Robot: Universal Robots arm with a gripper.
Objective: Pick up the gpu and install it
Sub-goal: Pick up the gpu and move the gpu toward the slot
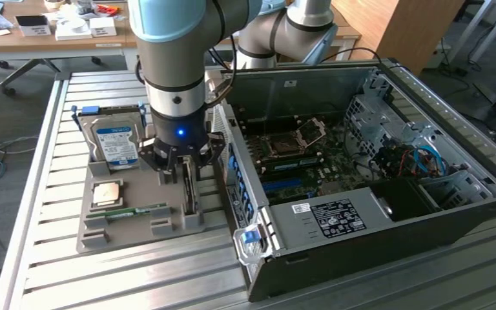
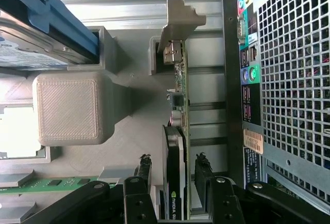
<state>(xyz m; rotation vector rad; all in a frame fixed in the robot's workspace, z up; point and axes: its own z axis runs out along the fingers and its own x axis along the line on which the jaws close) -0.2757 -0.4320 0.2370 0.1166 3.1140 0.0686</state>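
Silver-grey arm (image 1: 175, 64), pale-blue cap (image 1: 194, 16), black pincer (image 1: 186, 175)

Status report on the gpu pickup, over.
Open gripper straddling the gpu. Card on edge in its tray slot, not lifted. Close alongside: computer case.

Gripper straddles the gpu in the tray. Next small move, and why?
Probably close the gripper on the gpu: its fingers stand either side of the upright card with gaps showing, so nothing is gripped yet.
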